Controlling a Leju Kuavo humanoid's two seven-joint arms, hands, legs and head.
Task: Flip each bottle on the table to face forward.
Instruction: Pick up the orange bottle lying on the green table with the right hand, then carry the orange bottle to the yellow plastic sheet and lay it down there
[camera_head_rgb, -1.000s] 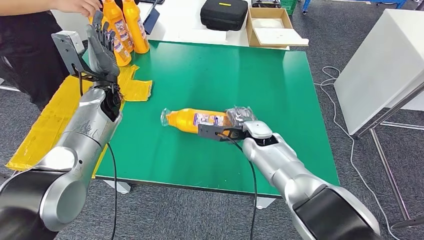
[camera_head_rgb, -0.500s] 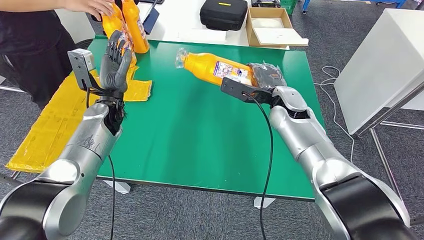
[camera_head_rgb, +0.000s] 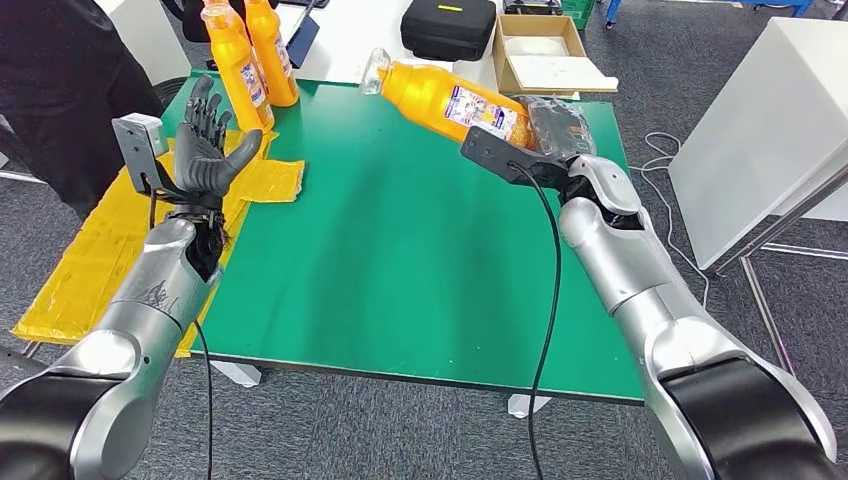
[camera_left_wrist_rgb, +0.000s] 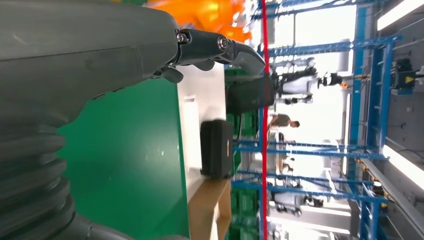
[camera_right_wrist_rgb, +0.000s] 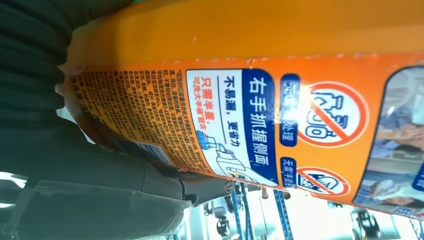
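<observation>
My right hand (camera_head_rgb: 556, 124) grips the base of an orange bottle (camera_head_rgb: 443, 97) and holds it in the air over the far side of the green table (camera_head_rgb: 400, 260), its capped neck pointing left and slightly up. Its printed label (camera_right_wrist_rgb: 235, 130) faces the right wrist camera. Three more orange bottles (camera_head_rgb: 250, 55) stand upright at the table's far left corner. My left hand (camera_head_rgb: 205, 150) is raised at the left edge of the table, fingers spread and holding nothing, a short way in front of those bottles; its fingers (camera_left_wrist_rgb: 220, 47) show in the left wrist view.
A person in black (camera_head_rgb: 60, 90) stands at the far left. Yellow cardboard (camera_head_rgb: 265, 180) lies on and beside the table's left side. Behind the table a white surface carries a black case (camera_head_rgb: 447, 27) and an open cardboard box (camera_head_rgb: 545, 50). A white cabinet (camera_head_rgb: 770, 120) stands right.
My right hand lifted the bottle off the table's middle and carried it up and away to the far side. The person's hand withdrew from the standing bottles. My left hand lowered a little.
</observation>
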